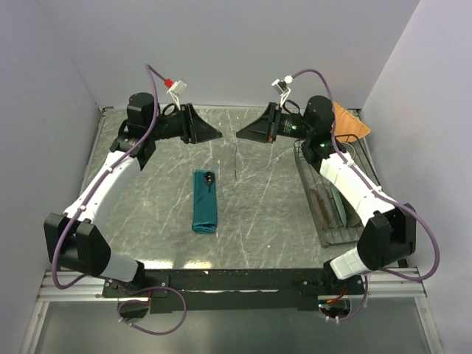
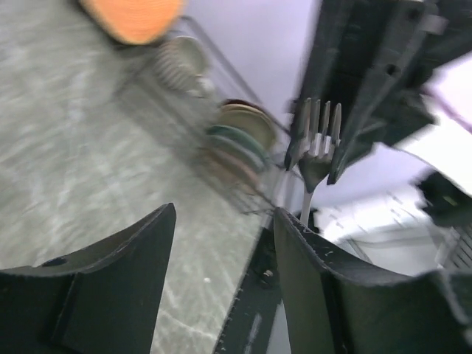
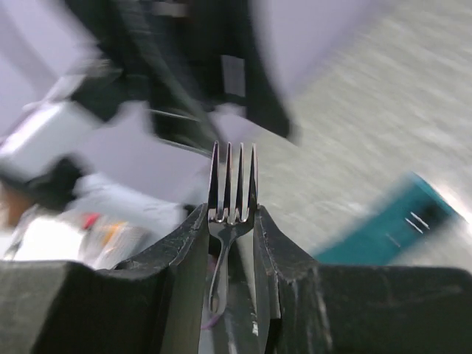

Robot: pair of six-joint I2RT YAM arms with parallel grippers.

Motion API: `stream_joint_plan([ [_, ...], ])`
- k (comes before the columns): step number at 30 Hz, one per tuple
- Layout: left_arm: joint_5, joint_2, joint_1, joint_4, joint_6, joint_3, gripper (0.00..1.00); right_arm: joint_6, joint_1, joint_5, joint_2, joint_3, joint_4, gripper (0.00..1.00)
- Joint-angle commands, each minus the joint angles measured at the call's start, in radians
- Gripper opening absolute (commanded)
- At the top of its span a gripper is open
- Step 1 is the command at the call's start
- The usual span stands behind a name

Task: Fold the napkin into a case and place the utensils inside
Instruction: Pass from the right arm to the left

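Observation:
The teal napkin (image 1: 205,200) lies folded into a long narrow strip at the table's middle. The spoon's black bowl (image 1: 210,178) pokes out of its far end. My right gripper (image 1: 240,133) is shut on the silver fork (image 3: 233,177), tines sticking out past the fingertips. The fork shows as a thin line (image 1: 235,164) in the top view, beyond and to the right of the napkin. My left gripper (image 1: 217,134) is open and empty, facing the right gripper across a small gap. The left wrist view shows the fork (image 2: 318,140) held upright. A napkin corner (image 3: 391,225) shows in the right wrist view.
A wire dish rack (image 1: 322,198) with plates (image 2: 240,136) stands along the right edge. An orange woven cloth (image 1: 349,122) lies at the back right, also in the left wrist view (image 2: 133,15). Walls close in the table on three sides.

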Motion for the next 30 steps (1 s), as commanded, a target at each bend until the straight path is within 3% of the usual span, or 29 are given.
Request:
stream_joint_plan([
  [1,0.224,-0.041,-0.035,0.240,-0.118,0.006,0.60,0.408,0.002,-0.198,0.006,-0.081,0.621,0.00],
  [4,0.249,-0.054,-0.062,0.344,-0.210,-0.018,0.56,0.485,0.011,-0.210,0.011,-0.085,0.712,0.00],
  [8,0.252,-0.072,-0.076,0.386,-0.241,-0.043,0.51,0.441,0.020,-0.224,-0.003,-0.087,0.660,0.00],
  [30,0.215,-0.057,-0.179,0.153,-0.099,0.015,0.43,0.343,0.045,-0.186,-0.035,-0.095,0.562,0.00],
])
